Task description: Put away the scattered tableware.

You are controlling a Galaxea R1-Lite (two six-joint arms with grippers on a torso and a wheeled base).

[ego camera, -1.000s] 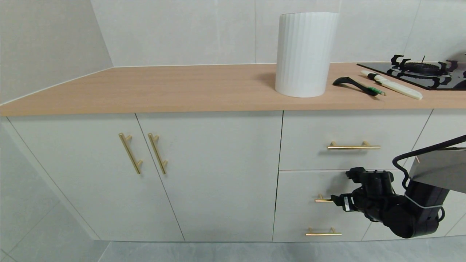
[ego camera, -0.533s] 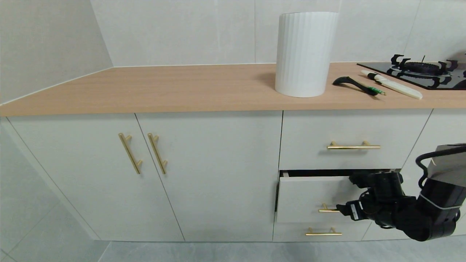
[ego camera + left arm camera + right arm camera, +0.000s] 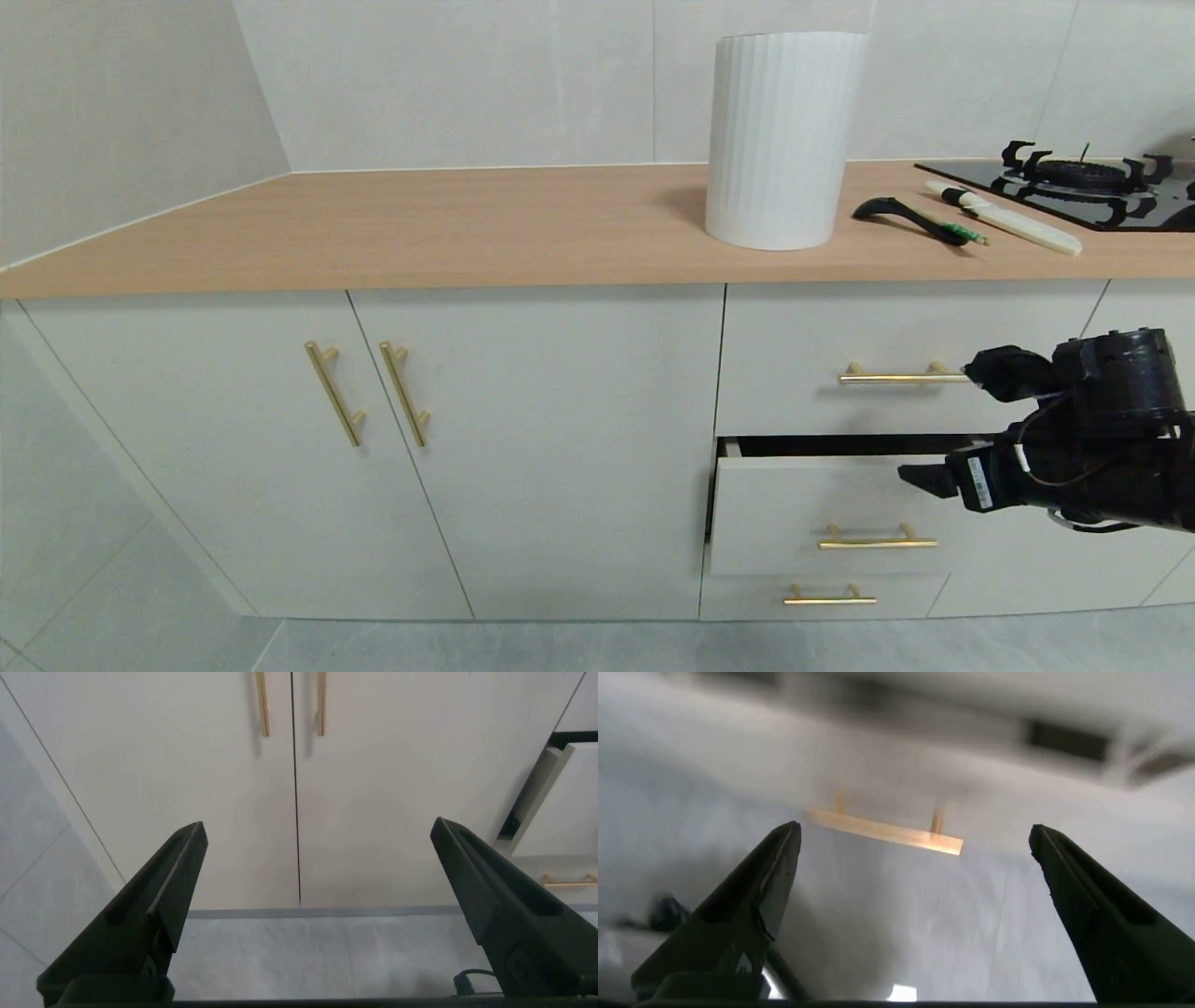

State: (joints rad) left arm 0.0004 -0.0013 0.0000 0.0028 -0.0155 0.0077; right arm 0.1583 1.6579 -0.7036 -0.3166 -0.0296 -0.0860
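A black spoon [image 3: 910, 220] and a white-bladed knife [image 3: 1008, 222] lie on the wooden counter [image 3: 420, 233], right of a tall white ribbed container [image 3: 780, 140]. Below them the middle drawer [image 3: 803, 504] stands slightly pulled out, its gold handle [image 3: 878, 541] free. My right gripper [image 3: 943, 425] hangs open in front of the drawers, level with the gap above the middle drawer and holding nothing. Its wrist view shows a gold drawer handle [image 3: 882, 831] ahead of the open right gripper [image 3: 915, 915]. My left gripper [image 3: 322, 915] is open and empty, low before the cabinet doors [image 3: 299, 784].
A black gas hob [image 3: 1074, 187] sits at the counter's right end. The top drawer [image 3: 906, 355] and the bottom drawer [image 3: 831, 597] are closed. Two cabinet doors with gold handles [image 3: 369, 392] lie to the left. Grey floor runs below.
My right gripper pulled the middle drawer a little way out by its handle, then let go and rose up and to the right. The tableware has not moved.
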